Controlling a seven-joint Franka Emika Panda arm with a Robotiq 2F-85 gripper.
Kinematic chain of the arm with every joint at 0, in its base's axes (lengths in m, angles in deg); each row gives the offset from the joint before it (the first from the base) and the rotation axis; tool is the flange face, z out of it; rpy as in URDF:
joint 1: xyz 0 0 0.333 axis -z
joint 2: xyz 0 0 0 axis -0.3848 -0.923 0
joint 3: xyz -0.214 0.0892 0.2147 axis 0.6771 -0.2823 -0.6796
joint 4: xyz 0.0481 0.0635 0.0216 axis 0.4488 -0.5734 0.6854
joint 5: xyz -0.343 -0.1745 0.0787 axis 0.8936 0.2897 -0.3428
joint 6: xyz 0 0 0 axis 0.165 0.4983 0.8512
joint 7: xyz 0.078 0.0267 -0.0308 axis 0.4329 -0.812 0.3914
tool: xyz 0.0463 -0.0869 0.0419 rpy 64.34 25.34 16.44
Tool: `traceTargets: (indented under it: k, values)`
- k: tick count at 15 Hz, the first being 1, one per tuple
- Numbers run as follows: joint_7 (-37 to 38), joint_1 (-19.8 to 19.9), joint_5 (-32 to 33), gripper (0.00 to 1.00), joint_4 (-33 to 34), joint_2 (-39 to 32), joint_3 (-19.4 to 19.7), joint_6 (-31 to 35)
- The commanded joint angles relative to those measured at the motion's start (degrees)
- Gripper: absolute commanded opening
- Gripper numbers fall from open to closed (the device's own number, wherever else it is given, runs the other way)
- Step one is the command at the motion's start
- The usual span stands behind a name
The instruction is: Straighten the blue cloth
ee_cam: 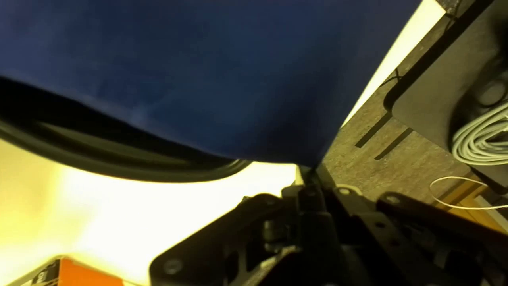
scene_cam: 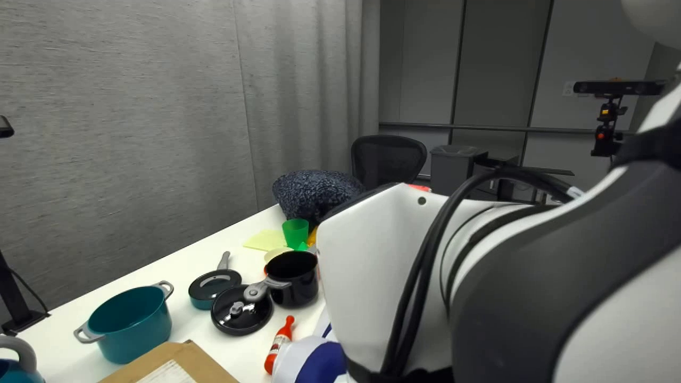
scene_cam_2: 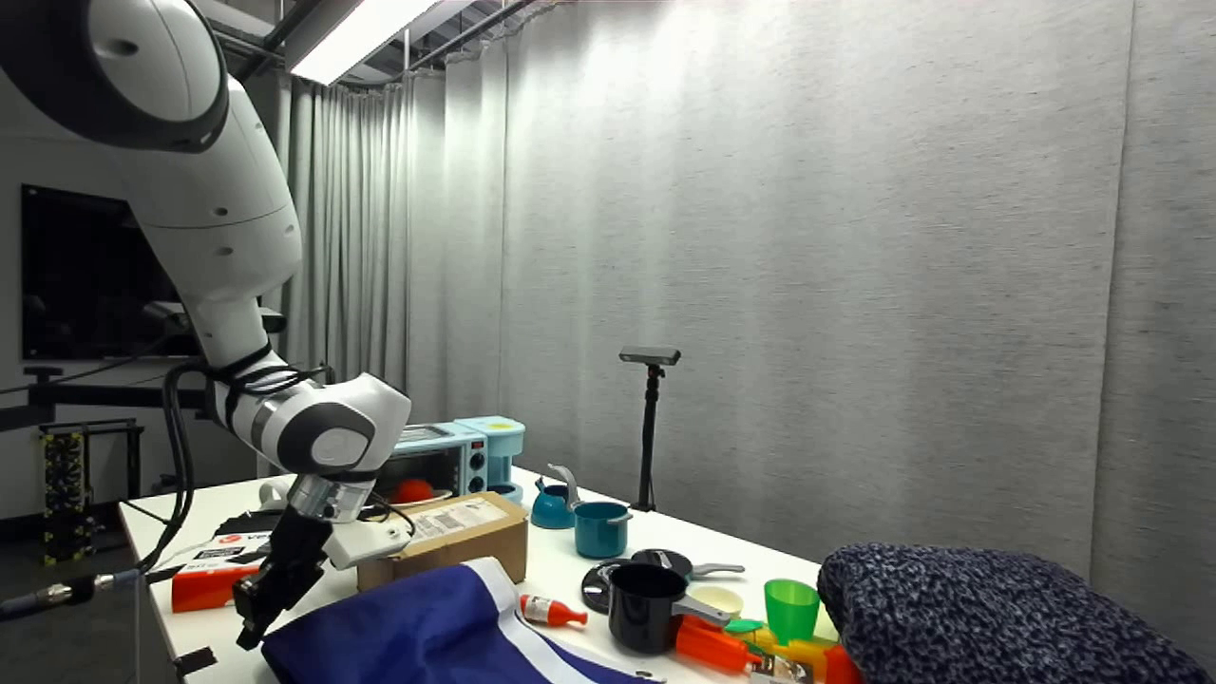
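Observation:
The blue cloth [scene_cam_2: 399,632] lies raised and folded at the front of the table in an exterior view, with a white strip along it. A small part of the cloth [scene_cam: 324,364] shows beside the arm in an exterior view. In the wrist view the cloth [ee_cam: 198,75] fills the top and narrows to a corner at the fingertips. My gripper [ee_cam: 313,172] is shut on that corner. In an exterior view the gripper [scene_cam_2: 249,635] is low at the cloth's near end by the table edge. In an exterior view the arm hides the gripper and most of the cloth.
A cardboard box [scene_cam_2: 456,532] and an orange-white box [scene_cam_2: 204,581] stand by the arm. A red bottle [scene_cam_2: 551,610], a black pot [scene_cam_2: 644,608], a green cup [scene_cam_2: 790,610] and a dark fuzzy mound [scene_cam_2: 988,617] stand past the cloth. A dark curved rim [ee_cam: 158,171] shows under the cloth.

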Motion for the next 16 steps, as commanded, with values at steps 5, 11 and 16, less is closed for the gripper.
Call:
traceTargets:
  k: [5, 11, 16]
  values:
    - [2.4, -2.9, 0.9, 0.65, 3.5, -0.2, 3.5, 3.8]
    - [1.3, -1.5, 0.7, 0.61, 5.7, -2.4, 4.7, 10.9]
    - [3.6, -2.6, 4.8, 0.41, 7.7, -5.5, 5.9, 17.8]
